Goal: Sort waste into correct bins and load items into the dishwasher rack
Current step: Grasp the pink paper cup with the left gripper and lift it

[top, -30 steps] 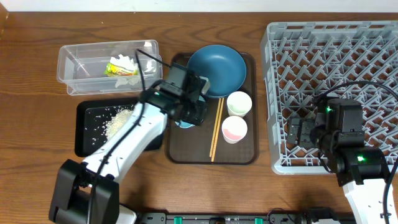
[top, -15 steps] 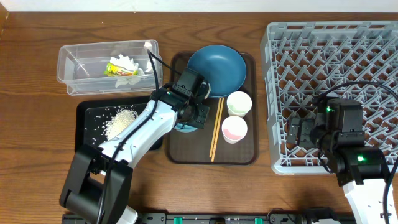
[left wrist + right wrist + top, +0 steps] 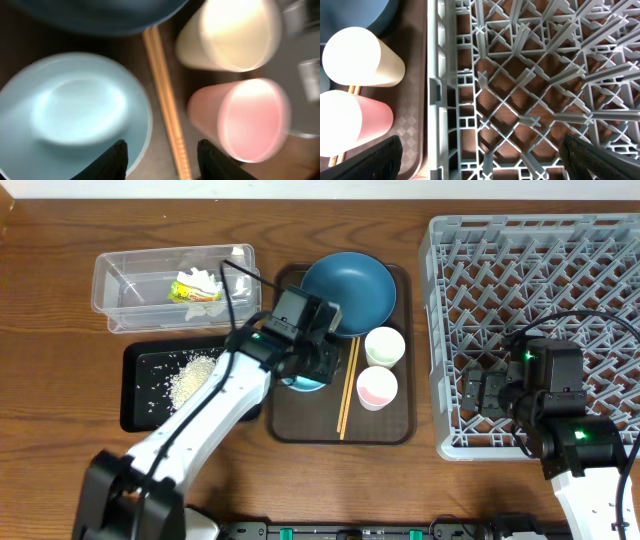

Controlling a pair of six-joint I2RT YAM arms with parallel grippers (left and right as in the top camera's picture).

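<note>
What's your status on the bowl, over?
Left claw open over the bowl, empty. Right claw open above the rack, empty. Bowl, cups, dish, chopsticks all on the brown tray. Chopsticks lie close beside the bowl.

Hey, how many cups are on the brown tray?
2. The cream cup sits beside the blue dish; the pink cup is just below it in the overhead view, both right of the chopsticks. The left arm covers part of the tray.
</note>
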